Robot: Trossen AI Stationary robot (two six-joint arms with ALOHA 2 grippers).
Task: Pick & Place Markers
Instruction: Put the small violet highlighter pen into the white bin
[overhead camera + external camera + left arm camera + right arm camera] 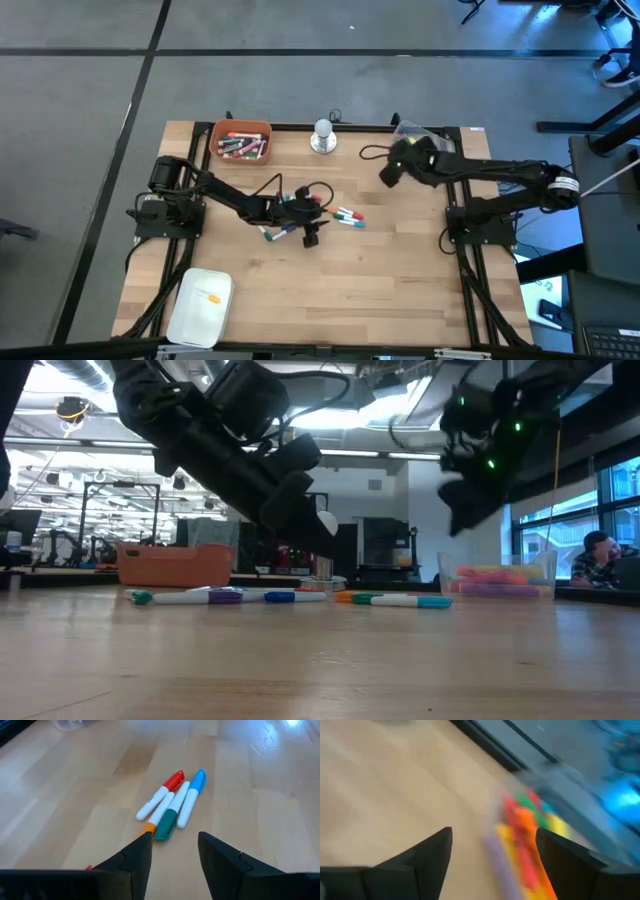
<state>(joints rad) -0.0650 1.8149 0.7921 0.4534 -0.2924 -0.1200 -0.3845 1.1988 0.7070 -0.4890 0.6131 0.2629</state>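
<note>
Though perhaps printed, markers (labels unreadable)

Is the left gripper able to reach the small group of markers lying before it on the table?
Probably yes. The left gripper is open and empty, and the markers lie just ahead on bare wood, with nothing between.

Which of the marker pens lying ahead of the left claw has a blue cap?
The outermost marker of the cluster, beside the green-capped marker; the red-capped marker lies on the far side.

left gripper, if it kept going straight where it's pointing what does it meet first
Probably the green-capped marker, nearest of the small cluster of markers lying ahead of the open left gripper; depth is hard to judge.
</note>
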